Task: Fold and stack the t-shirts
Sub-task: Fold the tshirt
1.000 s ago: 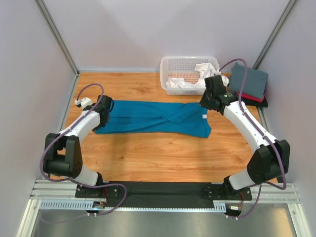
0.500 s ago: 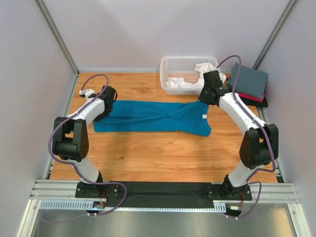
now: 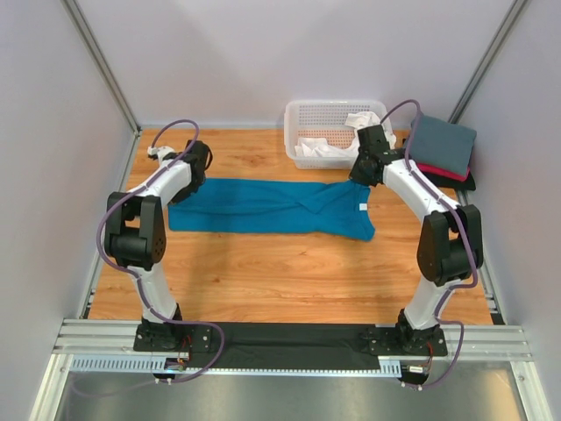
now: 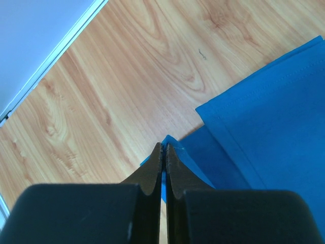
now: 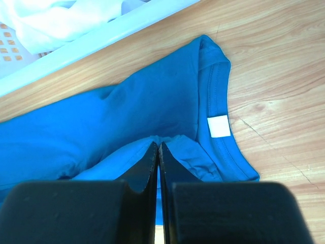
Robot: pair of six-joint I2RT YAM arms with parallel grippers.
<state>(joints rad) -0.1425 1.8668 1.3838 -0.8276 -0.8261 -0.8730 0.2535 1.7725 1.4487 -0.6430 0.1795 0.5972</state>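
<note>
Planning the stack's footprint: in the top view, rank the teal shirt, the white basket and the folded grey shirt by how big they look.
1. teal shirt, spread out, clearly largest
2. white basket
3. folded grey shirt, smallest

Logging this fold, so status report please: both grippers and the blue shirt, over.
Left gripper shut on teal t-shirt, left end. Right gripper shut on it near collar. White basket close behind right gripper.
</note>
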